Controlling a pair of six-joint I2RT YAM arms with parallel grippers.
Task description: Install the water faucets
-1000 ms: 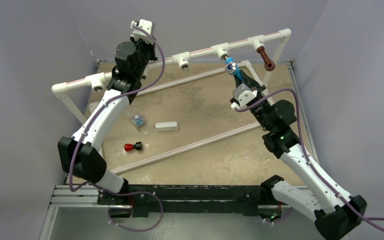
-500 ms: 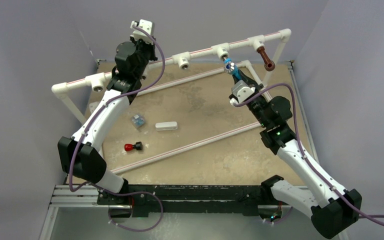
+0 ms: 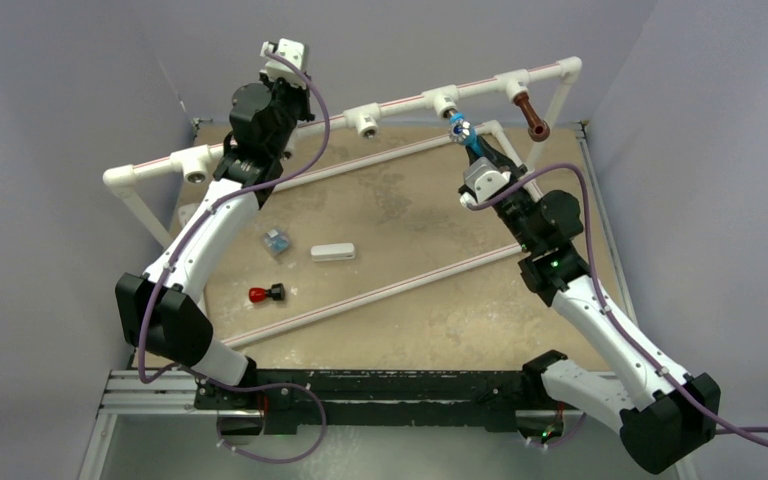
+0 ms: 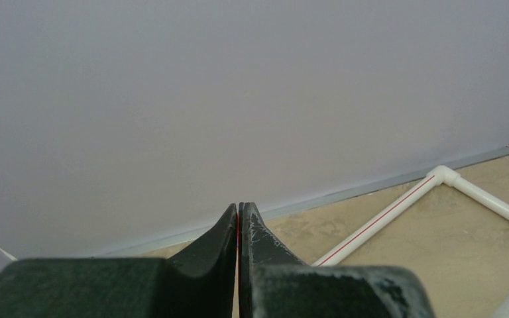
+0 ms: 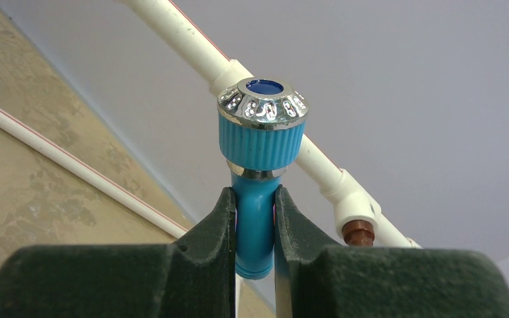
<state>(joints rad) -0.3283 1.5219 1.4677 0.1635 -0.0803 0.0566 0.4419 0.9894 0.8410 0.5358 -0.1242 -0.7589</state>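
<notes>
While I watch from the top camera, the right gripper (image 3: pixel 474 147) is clenched on the blue faucet (image 3: pixel 463 132), raised over the far right of the table (image 3: pixel 410 220). The faucet's silvery end points up at a tee (image 3: pixel 441 101) on the white rail (image 3: pixel 400 100) and sits just beside it, not seated in it. Right wrist view: both fingers (image 5: pixel 205 252) press the faucet's blue stem below the ribbed collar. The chromed cap is uppermost and the rail passes behind. The brown faucet (image 3: pixel 532 117) hangs from the next tee to the right, near the rail's corner; in the wrist view I see only its top under that tee. The left gripper (image 4: pixel 238 218) is lifted above the rail's left half, its fingers pressed together with nothing between them, facing the wall (image 4: pixel 238 99).
</notes>
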